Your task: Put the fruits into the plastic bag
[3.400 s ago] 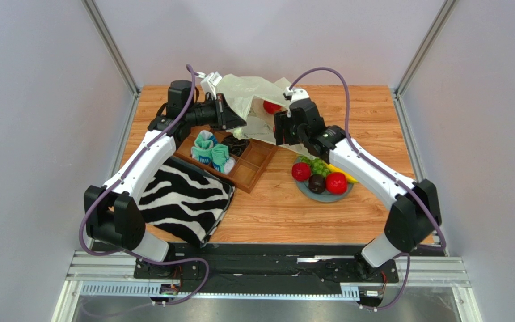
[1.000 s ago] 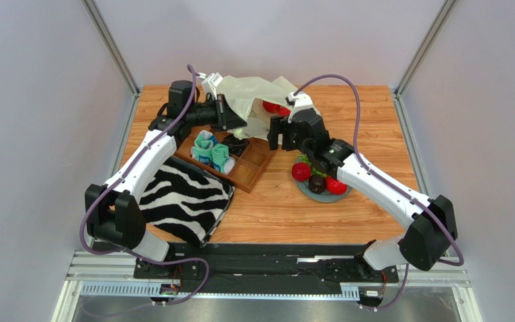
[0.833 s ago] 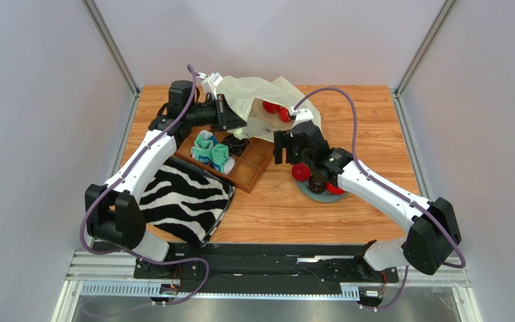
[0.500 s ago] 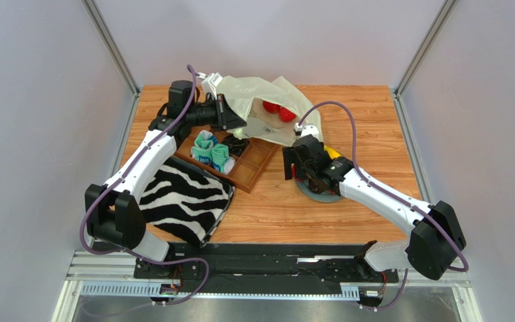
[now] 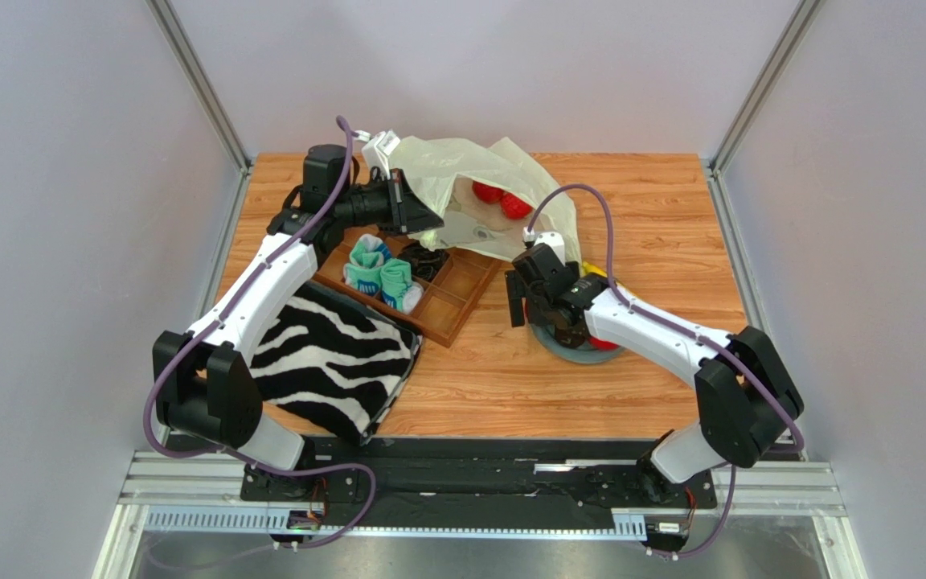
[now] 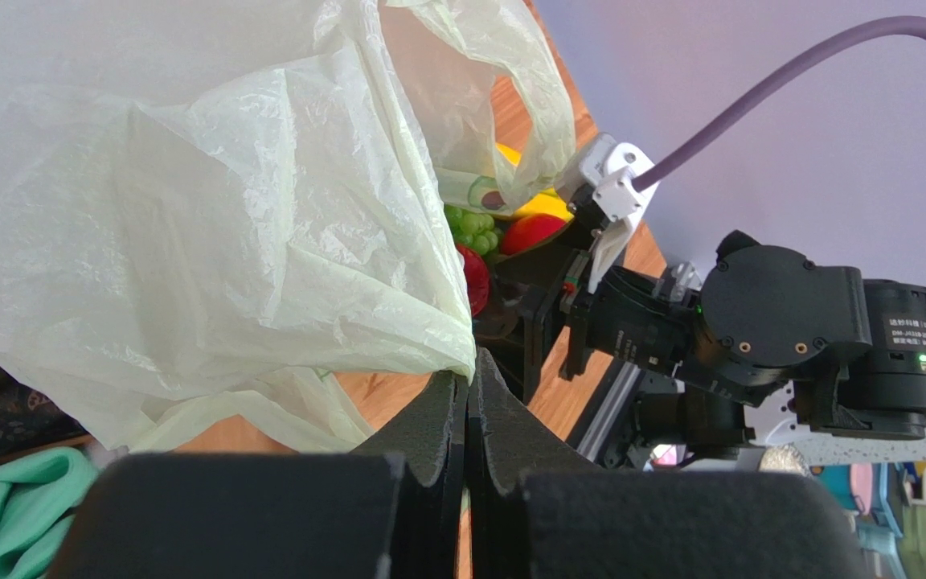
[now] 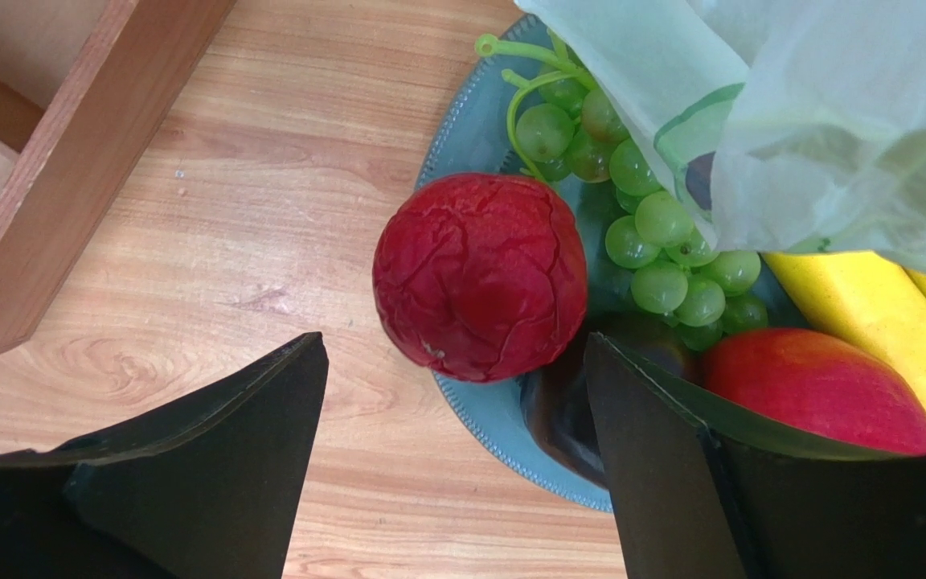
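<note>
Hovering our right gripper (image 7: 446, 362), jaws spread, over the wrinkled red fruit (image 7: 480, 275) on the blue plate (image 7: 486, 425), we should next descend and close on it; our left gripper (image 6: 468, 389) pinches the plastic bag (image 6: 190, 217) by its rim, mouth open nearby.

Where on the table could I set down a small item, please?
Bare wood lies in the far right corner, right of the plastic bag and beyond the plate, and along the near edge between the zebra cloth and the right arm. The middle is crowded: wooden tray, bag, plate and the open right end effector sit close together.
</note>
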Controlling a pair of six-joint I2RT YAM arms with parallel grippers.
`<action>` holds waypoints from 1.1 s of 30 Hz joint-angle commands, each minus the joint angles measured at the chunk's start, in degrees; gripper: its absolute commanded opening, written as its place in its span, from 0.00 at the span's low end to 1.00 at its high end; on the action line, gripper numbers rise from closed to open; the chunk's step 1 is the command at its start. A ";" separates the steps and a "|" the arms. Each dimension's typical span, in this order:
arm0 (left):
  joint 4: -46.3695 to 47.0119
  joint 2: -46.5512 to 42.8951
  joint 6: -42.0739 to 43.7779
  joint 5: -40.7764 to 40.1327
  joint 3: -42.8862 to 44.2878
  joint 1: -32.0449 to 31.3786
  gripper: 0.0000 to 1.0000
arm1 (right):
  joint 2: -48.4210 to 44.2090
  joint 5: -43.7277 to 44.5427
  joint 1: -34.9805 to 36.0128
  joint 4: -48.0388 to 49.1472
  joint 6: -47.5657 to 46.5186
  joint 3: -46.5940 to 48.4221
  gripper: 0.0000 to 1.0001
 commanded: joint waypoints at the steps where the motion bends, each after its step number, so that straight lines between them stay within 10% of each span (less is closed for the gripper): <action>1: 0.21 0.45 0.52 0.64 2.21 0.34 0.00 | 1.67 0.89 -0.81 2.14 -0.49 3.10 0.83; 19: 0.21 0.54 0.43 0.72 2.21 0.34 0.00 | 7.30 3.61 -1.60 1.88 -1.45 5.22 0.80; 33: 0.21 0.53 0.52 0.72 2.30 0.34 0.00 | 7.56 3.00 -1.60 1.88 -1.89 5.30 0.49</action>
